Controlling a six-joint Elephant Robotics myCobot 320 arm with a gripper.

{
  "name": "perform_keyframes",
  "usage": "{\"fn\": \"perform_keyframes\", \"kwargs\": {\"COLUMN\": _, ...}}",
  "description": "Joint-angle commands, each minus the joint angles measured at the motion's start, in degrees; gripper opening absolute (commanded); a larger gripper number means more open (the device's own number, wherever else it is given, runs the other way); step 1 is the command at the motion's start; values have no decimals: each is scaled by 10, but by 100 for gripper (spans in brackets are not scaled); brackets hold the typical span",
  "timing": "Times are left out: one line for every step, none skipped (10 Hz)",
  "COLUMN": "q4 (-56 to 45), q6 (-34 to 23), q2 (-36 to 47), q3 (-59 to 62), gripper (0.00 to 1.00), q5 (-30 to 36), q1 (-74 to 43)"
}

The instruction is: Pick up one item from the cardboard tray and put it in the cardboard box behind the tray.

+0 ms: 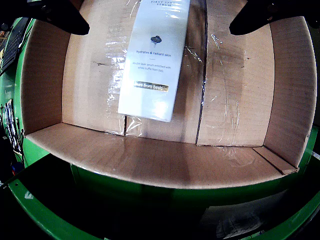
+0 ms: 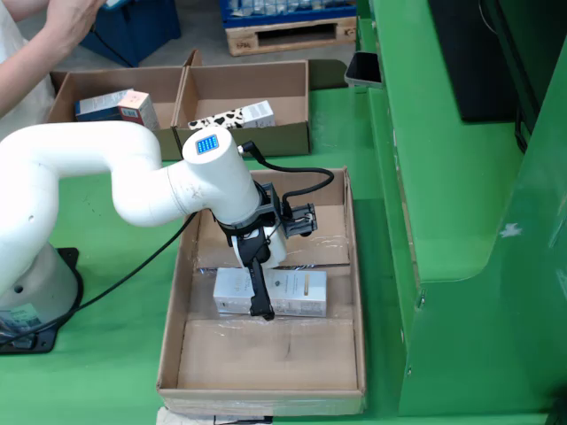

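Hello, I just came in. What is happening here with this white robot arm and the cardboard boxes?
The white arm reaches down into a shallow cardboard tray on the green table. Its gripper hangs open over a white carton that lies flat on the tray floor, not yet lifted. Behind the tray stand two cardboard boxes with a few packages already inside. A person's arm shows at the upper left of the side view.

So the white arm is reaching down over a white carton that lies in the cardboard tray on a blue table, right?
Not quite: the table is green, not blue, as the side view shows. The rest holds: the white arm reaches down over the white carton in the cardboard tray.
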Motion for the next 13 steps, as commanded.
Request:
{"fn": "perform_keyframes", "kwargs": {"q4": 9, "q6": -1, "q2": 9, "q3": 14, "gripper": 100, "q5": 0, "q1": -2}}
{"fn": "perform_keyframes", "kwargs": {"q4": 9, "q6": -1, "q2": 9, "q3": 14, "gripper": 100, "q5": 0, "q1": -2}}
{"fn": "perform_keyframes", "kwargs": {"q4": 5, "q6": -1, "q2": -7, "q3": 28, "gripper": 100, "q5": 0, "q1": -6}}
{"fn": "perform_keyframes", "kwargs": {"q4": 5, "q6": -1, "q2": -7, "q3": 28, "gripper": 100, "q5": 0, "q1": -6}}
{"fn": "perform_keyframes", "kwargs": {"q4": 5, "q6": 0, "q2": -18, "q3": 37, "gripper": 100, "q5": -1, "q1": -4}}
{"fn": "perform_keyframes", "kwargs": {"q4": 5, "q6": 0, "q2": -18, "q3": 37, "gripper": 100, "q5": -1, "q1": -4}}
{"fn": "perform_keyframes", "kwargs": {"q4": 12, "q6": 2, "q2": -24, "q3": 37, "gripper": 100, "q5": 0, "q1": -5}}
{"fn": "perform_keyframes", "kwargs": {"q4": 12, "q6": 2, "q2": -24, "q3": 37, "gripper": 100, "q5": 0, "q1": -5}}
{"fn": "perform_keyframes", "kwargs": {"q4": 11, "q6": 2, "q2": -32, "q3": 45, "gripper": 100, "q5": 1, "q1": -6}}
{"fn": "perform_keyframes", "kwargs": {"q4": 11, "q6": 2, "q2": -32, "q3": 45, "gripper": 100, "q5": 1, "q1": -6}}
{"fn": "perform_keyframes", "kwargs": {"q4": 12, "q6": 3, "q2": -35, "q3": 45, "gripper": 100, "q5": 1, "q1": -6}}
{"fn": "perform_keyframes", "kwargs": {"q4": 4, "q6": 5, "q2": -49, "q3": 65, "gripper": 100, "q5": 1, "q1": -7}}
{"fn": "perform_keyframes", "kwargs": {"q4": 4, "q6": 5, "q2": -49, "q3": 65, "gripper": 100, "q5": 1, "q1": -7}}
